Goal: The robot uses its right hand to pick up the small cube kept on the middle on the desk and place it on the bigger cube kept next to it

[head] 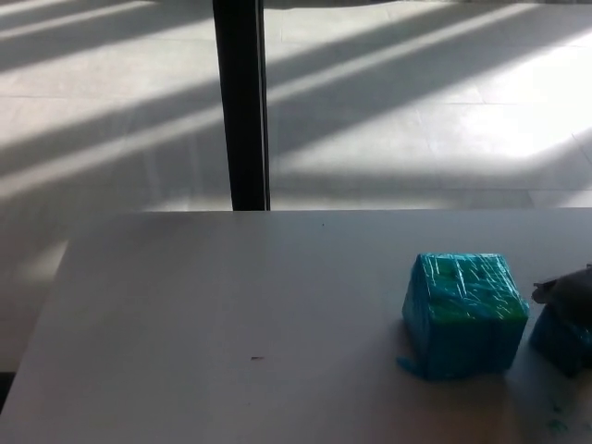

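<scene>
The bigger cube (464,314), wrapped in shiny teal film, stands on the white desk (231,324) at the right. Just to its right, cut by the picture's edge, the small blue cube (559,340) rests low against the desk. My right hand (569,289) shows only as a dark tip at the right edge, directly above the small cube and touching or nearly touching its top. Most of the hand is out of the picture, so its grip on the small cube cannot be made out. My left hand does not show.
A dark vertical post (242,102) rises behind the desk's far edge, in front of a sunlit tiled floor. A tiny dark speck (256,359) lies on the desk left of the cubes. A few teal flecks (553,424) lie near the front right corner.
</scene>
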You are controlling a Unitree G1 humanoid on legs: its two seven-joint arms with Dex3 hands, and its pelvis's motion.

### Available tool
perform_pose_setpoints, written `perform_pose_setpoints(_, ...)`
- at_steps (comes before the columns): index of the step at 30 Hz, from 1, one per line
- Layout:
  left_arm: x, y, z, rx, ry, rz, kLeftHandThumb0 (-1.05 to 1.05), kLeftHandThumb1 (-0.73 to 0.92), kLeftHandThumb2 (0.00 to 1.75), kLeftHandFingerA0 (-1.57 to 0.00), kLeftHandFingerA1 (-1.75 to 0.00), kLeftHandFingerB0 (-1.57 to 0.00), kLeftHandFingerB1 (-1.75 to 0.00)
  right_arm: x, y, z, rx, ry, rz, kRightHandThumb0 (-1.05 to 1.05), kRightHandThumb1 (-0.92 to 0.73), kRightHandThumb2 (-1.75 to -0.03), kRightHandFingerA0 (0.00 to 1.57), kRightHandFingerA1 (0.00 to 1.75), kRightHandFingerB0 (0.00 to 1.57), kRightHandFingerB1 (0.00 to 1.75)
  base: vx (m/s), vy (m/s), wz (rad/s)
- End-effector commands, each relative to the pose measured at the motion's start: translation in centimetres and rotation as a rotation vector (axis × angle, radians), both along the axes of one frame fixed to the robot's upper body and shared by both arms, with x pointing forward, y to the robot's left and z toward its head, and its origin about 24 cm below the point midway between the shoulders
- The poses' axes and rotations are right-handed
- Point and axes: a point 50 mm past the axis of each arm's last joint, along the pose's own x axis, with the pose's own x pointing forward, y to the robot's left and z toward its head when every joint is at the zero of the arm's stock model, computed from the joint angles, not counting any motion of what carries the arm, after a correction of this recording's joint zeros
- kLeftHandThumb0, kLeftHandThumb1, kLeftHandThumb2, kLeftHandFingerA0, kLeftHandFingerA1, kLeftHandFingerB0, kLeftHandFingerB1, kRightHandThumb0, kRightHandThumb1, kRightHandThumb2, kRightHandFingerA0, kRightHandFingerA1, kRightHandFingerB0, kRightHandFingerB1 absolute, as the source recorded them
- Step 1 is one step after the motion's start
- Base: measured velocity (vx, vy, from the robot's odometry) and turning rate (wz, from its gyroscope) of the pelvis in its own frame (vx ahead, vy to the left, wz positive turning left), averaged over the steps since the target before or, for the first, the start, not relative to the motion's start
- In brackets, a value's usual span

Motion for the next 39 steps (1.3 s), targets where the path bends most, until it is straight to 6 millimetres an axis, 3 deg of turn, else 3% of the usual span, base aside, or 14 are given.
perform_pose_setpoints(1,-0.2,0.5,0.4,0.004,0.007,0.007,-0.74,0.55,1.0,-0.46,-0.66,-0.45,-0.54,-1.5,-2.6,-2.0,-0.189,-0.029,0.072,-0.32,-0.69,-0.63,0.67,1.46,0.26,0.31,0.0,0.0,0.0)
perform_pose_setpoints(3,-0.2,0.5,0.4,0.001,0.007,0.005,-0.74,0.68,0.62,-0.46,-0.62,-0.52,-0.44,-1.6,-2.7,-2.0,-0.172,-0.065,0.122,-0.31,-0.72,-0.65,0.67,1.47,0.31,0.32,0.0,0.0,0.0)
perform_pose_setpoints(4,-0.1,0.5,0.5,0.005,0.001,-0.002,-0.72,0.55,1.0,-0.48,-0.68,-0.45,-0.55,-1.7,-2.8,-2.0,-0.164,-0.128,0.182,-0.32,-0.71,-0.63,0.76,1.64,0.72,0.53,0.0,0.0,0.0)
perform_pose_setpoints(7,-0.1,0.5,0.5,0.011,0.0,-0.008,-0.74,0.55,1.01,-0.47,-0.68,-0.46,-0.55,-1.8,-3.0,-1.9,-0.122,-0.215,0.242,-0.32,-0.72,-0.64,0.78,1.63,0.82,0.6,0.0,0.0,0.0)
perform_pose_setpoints(8,-0.1,0.5,0.5,0.023,0.002,-0.02,-0.73,0.69,0.61,-0.47,-0.64,-0.53,-0.45,-1.8,-3.0,-1.9,-0.134,-0.22,0.244,-0.34,-0.75,-0.66,0.76,1.63,0.83,0.67,0.0,0.0,0.0)
perform_pose_setpoints(9,-0.1,0.5,0.5,0.01,-0.004,-0.009,-0.71,0.55,1.01,-0.47,-0.69,-0.45,-0.56,-1.8,-3.0,-1.8,-0.135,-0.247,0.265,-0.35,-0.74,-0.66,0.79,1.64,0.79,0.69,0.0,0.0,0.0)
perform_pose_setpoints(10,-0.1,0.5,0.6,0.006,-0.006,-0.008,-0.72,0.69,0.61,-0.46,-0.63,-0.53,-0.45,-1.9,-3.0,-1.7,-0.1,-0.279,0.283,-0.35,-0.75,-0.66,0.86,1.66,0.74,0.68,0.0,0.0,0.0)
perform_pose_setpoints(14,-0.1,0.5,0.5,0.005,-0.005,-0.006,-0.72,0.69,0.61,-0.48,-0.62,-0.52,-0.43,-2.0,-2.9,-1.4,-0.04,-0.317,0.311,-0.38,-0.76,-0.67,0.85,1.66,0.71,0.55,0.0,0.0,0.0)
perform_pose_setpoints(16,-0.1,0.5,0.5,0.006,-0.003,-0.002,-0.69,0.54,1.0,-0.49,-0.69,-0.46,-0.56,-2.0,-2.9,-1.3,-0.029,-0.326,0.318,-0.5,-0.63,-0.8,1.0,1.49,0.65,0.57,0.0,0.0,0.0)
perform_pose_setpoints(17,-0.1,0.5,0.5,0.008,0.0,-0.005,-0.73,0.68,0.61,-0.49,-0.63,-0.55,-0.45,-2.0,-2.8,-1.2,0.01,-0.353,0.331,-0.39,-0.7,-0.66,0.9,1.6,0.78,0.51,0.0,0.0,0.0)
perform_pose_setpoints(23,-0.1,0.5,0.5,0.009,0.001,-0.004,-0.72,0.68,0.61,-0.47,-0.63,-0.5,-0.44,-1.8,-2.6,-0.3,0.092,-0.401,0.35,-0.43,-0.67,-0.67,0.89,1.64,0.82,0.6,0.0,0.0,0.0)
perform_pose_setpoints(24,-0.1,0.5,0.5,0.008,-0.002,-0.003,-0.73,0.56,1.0,-0.45,-0.67,-0.47,-0.58,-1.8,-2.5,-0.1,0.097,-0.417,0.357,-0.38,-0.64,-0.59,0.94,1.62,0.85,0.59,0.0,0.0,0.0)
perform_pose_setpoints(25,-0.1,0.5,0.5,0.008,-0.003,0.0,-0.73,0.68,0.61,-0.49,-0.65,-0.54,-0.47,-1.7,-2.6,0.4,0.097,-0.447,0.372,-0.38,-0.68,-0.6,0.92,1.65,0.84,0.62,0.0,0.0,0.0)
perform_pose_setpoints(39,-0.9,0.7,0.3,0.008,0.022,0.02,-0.72,0.68,0.61,-0.5,-0.63,-0.52,-0.44,0.0,-2.1,7.6,0.149,-0.565,0.431,-0.28,-0.75,-0.62,0.79,1.59,0.77,1.09,0.0,0.0,0.0)
